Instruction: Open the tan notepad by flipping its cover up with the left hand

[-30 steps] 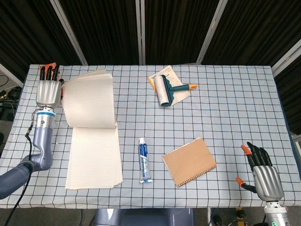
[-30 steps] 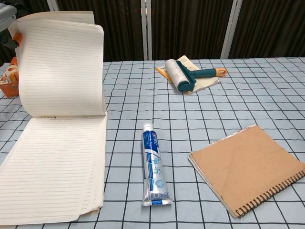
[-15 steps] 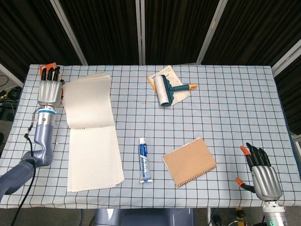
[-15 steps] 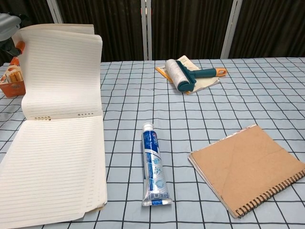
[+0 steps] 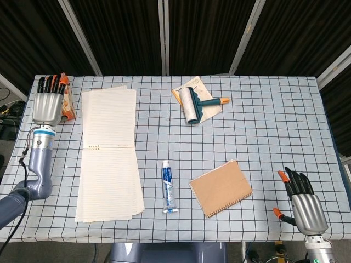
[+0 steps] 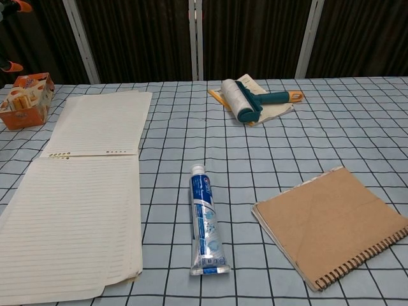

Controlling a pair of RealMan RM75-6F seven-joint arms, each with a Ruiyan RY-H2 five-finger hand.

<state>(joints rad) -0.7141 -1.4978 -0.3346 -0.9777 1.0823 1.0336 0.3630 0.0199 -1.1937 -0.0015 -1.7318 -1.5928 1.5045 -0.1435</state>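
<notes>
The tan lined notepad lies open and flat on the left of the table. Its flipped-up leaves rest on the cloth beyond the binding holes. My left hand is raised to the left of the pad, fingers straight and apart, holding nothing and not touching the paper. In the chest view only its orange fingertips show at the top left corner. Near the front right table edge my right hand hangs with fingers apart and empty.
An orange box stands just left of the pad's far end, beside my left hand. A toothpaste tube lies mid-table, a closed brown spiral notebook to its right, and a teal lint roller on paper at the back.
The standing leaves of the pad have dropped flat onto the table on the far side. My left hand has let them go and shifted left, away from the pad.
</notes>
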